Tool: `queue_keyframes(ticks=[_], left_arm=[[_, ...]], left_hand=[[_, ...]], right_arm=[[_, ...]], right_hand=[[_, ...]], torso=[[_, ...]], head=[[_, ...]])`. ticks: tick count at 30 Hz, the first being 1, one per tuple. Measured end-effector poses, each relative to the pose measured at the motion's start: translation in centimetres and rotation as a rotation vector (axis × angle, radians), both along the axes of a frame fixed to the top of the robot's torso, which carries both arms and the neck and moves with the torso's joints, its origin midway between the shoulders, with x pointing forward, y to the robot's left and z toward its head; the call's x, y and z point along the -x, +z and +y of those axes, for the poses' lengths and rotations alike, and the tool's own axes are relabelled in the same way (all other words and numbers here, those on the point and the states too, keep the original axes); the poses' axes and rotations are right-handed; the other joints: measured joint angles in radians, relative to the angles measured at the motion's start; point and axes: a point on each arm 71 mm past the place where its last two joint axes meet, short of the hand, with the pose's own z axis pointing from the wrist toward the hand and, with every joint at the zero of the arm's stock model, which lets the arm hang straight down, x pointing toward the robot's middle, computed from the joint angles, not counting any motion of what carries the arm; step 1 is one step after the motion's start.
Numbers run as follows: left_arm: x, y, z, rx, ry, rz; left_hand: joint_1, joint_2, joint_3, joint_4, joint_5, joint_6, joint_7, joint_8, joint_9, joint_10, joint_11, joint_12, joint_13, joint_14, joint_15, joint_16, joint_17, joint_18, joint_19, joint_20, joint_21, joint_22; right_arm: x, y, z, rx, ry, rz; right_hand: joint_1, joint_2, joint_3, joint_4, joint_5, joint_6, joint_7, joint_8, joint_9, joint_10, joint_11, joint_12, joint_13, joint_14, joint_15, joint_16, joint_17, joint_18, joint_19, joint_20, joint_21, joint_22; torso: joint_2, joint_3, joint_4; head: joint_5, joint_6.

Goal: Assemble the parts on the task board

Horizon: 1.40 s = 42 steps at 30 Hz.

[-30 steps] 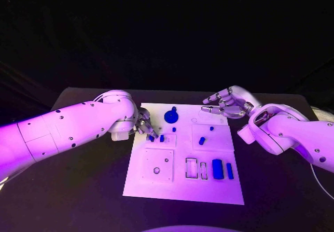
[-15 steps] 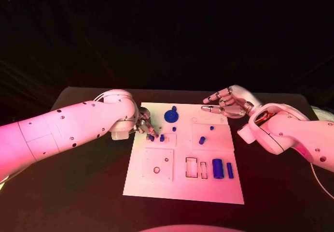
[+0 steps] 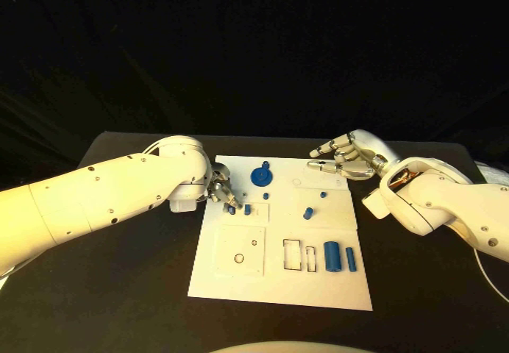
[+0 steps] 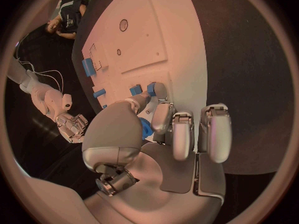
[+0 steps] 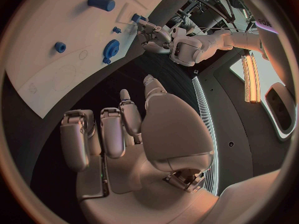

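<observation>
Left hand [image 3: 220, 190]: fingertips pinch a small blue part [image 3: 230, 209], upright on the task board [image 3: 278, 283].
Right hand [image 3: 345, 159]: fingers loosely curled, holding nothing.

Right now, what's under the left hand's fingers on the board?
The left hand has its fingers on a small blue part at the task board edge; the contact itself is covered.

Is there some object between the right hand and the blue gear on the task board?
Nothing visible does. The right hand hovers by the far right corner of the task board, holding nothing. Between it and the blue gear there is only bare white board; the small blue pegs lie nearer the robot, off that line.
</observation>
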Motion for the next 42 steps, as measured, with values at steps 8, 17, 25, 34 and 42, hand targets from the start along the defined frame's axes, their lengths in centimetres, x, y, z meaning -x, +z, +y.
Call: queue_keyframes(ticks=[8, 17, 25, 34, 42], left_arm=[[0.09, 0.08, -0.23, 0.008, -0.011, -0.001], [0.13, 0.11, -0.28, 0.011, -0.014, -0.003], [0.12, 0.12, -0.22, 0.013, -0.014, -0.005], [0.09, 0.09, 0.05, 0.012, -0.008, -0.010], [0.34, 0.03, 0.38, 0.021, 0.003, -0.023]], left_hand=[[0.077, 0.020, 0.016, -0.052, -0.002, 0.000, 0.000, -0.018, 0.000, 0.000, 0.000, 0.000, -0.004, -0.002, -0.002, 0.000, 0.000, 0.000, 0.000, 0.000, 0.000, 0.000], [0.092, 0.032, 0.003, -0.065, -0.002, -0.001, 0.000, -0.021, 0.000, 0.000, 0.000, 0.000, -0.005, -0.002, -0.001, 0.000, 0.000, 0.000, 0.000, 0.000, 0.000, 0.000], [0.096, 0.036, -0.017, -0.061, -0.002, -0.001, 0.000, -0.022, 0.000, 0.000, 0.000, 0.000, -0.005, -0.002, -0.001, 0.000, 0.001, 0.000, 0.000, 0.000, 0.000, 0.000], [0.051, 0.039, -0.094, -0.010, 0.004, -0.001, -0.008, -0.020, 0.000, 0.001, 0.001, -0.004, -0.006, -0.002, -0.001, 0.000, 0.001, 0.000, 0.000, 0.000, 0.000, 0.000], [-0.054, 0.010, -0.175, 0.063, 0.004, -0.012, -0.019, -0.021, -0.005, 0.004, 0.004, -0.004, -0.004, -0.002, -0.001, 0.000, 0.001, 0.000, 0.000, 0.000, 0.000, 0.000]], right_arm=[[0.01, -0.06, 0.01, 0.000, 0.001, 0.001], [0.02, -0.09, 0.04, 0.000, 0.002, 0.003], [0.03, -0.11, 0.04, 0.000, 0.002, 0.003], [0.03, -0.13, 0.02, 0.001, 0.002, 0.003], [0.02, -0.15, -0.01, 0.001, 0.001, 0.004]], right_hand=[[0.000, 0.000, 0.000, 0.000, 0.000, 0.000, 0.000, 0.000, 0.000, 0.000, 0.000, 0.000, 0.001, 0.000, 0.000, 0.000, 0.000, 0.000, 0.000, 0.000, 0.000, 0.000], [0.000, 0.000, 0.000, 0.000, 0.000, 0.000, 0.000, 0.000, 0.000, 0.000, 0.000, 0.000, 0.000, 0.000, 0.000, 0.000, 0.000, 0.000, 0.000, 0.000, 0.000, 0.000], [0.000, 0.000, -0.003, 0.003, 0.000, 0.000, 0.000, 0.000, 0.000, 0.000, 0.000, 0.000, 0.000, 0.000, 0.000, 0.000, 0.000, 0.000, 0.000, 0.000, 0.000, 0.000], [0.000, 0.000, -0.003, 0.003, 0.000, 0.000, 0.000, 0.000, 0.000, 0.000, 0.000, 0.000, 0.000, 0.000, 0.000, 0.000, 0.000, 0.000, 0.000, 0.000, -0.004, 0.000], [0.000, 0.000, -0.003, 0.003, 0.000, 0.000, 0.000, 0.000, 0.000, 0.000, 0.000, 0.000, 0.001, 0.000, 0.000, 0.000, 0.000, 0.000, 0.000, 0.000, -0.004, 0.000]], torso=[[0.000, -0.0002, 0.0000], [0.000, -0.0002, 0.0001], [0.000, 0.0000, 0.0003], [0.001, 0.0003, -0.0002], [0.001, 0.0004, -0.0005]], head=[[0.000, 0.001], [0.000, 0.001], [0.000, 0.002], [0.001, 0.002], [0.000, 0.002]])
